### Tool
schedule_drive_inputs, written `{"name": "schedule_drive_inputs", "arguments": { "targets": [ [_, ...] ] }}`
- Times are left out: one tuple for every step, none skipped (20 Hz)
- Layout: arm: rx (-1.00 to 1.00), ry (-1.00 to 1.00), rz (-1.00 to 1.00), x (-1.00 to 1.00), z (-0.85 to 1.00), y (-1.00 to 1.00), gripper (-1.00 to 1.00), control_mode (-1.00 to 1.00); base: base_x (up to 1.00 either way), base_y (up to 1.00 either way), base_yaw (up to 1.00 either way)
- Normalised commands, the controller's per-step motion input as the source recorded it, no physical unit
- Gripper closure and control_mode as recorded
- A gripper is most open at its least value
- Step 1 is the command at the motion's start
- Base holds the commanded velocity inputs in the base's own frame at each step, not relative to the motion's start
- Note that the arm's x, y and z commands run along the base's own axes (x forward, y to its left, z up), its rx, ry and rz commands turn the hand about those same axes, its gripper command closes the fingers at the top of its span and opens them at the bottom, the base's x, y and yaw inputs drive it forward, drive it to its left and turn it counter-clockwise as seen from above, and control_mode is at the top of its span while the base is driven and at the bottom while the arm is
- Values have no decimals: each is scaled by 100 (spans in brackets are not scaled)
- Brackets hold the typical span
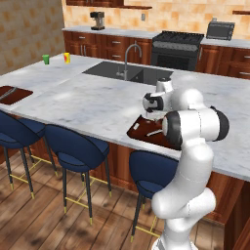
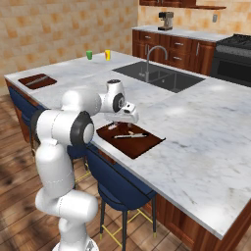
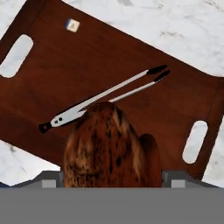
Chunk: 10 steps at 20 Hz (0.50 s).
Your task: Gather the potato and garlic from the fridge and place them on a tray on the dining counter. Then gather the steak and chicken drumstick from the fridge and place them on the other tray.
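The potato (image 3: 105, 144), brown and mottled, sits large and close at the bottom of the hand view, between the fingertips. My gripper (image 1: 149, 115) (image 2: 120, 122) is closed around it and points down, just above a dark wood tray (image 1: 138, 131) (image 2: 147, 145) (image 3: 109, 52) at the near edge of the dining counter (image 1: 88, 97) (image 2: 206, 127). Metal tongs (image 3: 105, 94) (image 2: 130, 136) lie on that tray beside a small pale square (image 3: 72, 25). The other tray (image 1: 12, 93) (image 2: 37, 81) lies at the counter's far left end. Garlic, steak, chicken drumstick and fridge are out of view.
A dark sink with a curved tap (image 1: 128, 71) (image 2: 164, 76) is set in the counter behind the tray. A green cup (image 1: 46, 59) and a yellow cup (image 1: 67, 57) stand at the far corner. Blue stools (image 1: 73, 146) line the near side.
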Motion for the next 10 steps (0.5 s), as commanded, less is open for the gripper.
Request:
{"name": "schedule_drive_inputs", "arguments": {
  "targets": [
    [1,-2,0,51,-46,-13,100,-100,0,0,0],
    [2,-2,0,47,-41,-12,100,-100,0,0,0],
    [2,-1,0,39,-31,-11,100,-100,0,0,0],
    [2,-2,0,41,-34,-10,100,-100,0,0,0],
    [0,-4,0,41,-40,-9,100,-100,0,0,0],
    [0,-5,0,35,-37,-9,100,-100,0,0,0],
    [0,-7,0,27,-34,-6,100,-100,0,0,0],
    [0,-9,0,19,-29,0,100,-100,0,0,0],
    [0,-13,0,0,-17,0,-100,-100,0,0,0],
    [0,-15,0,0,0,0,-100,-100,0,0,0]
  ]
}}
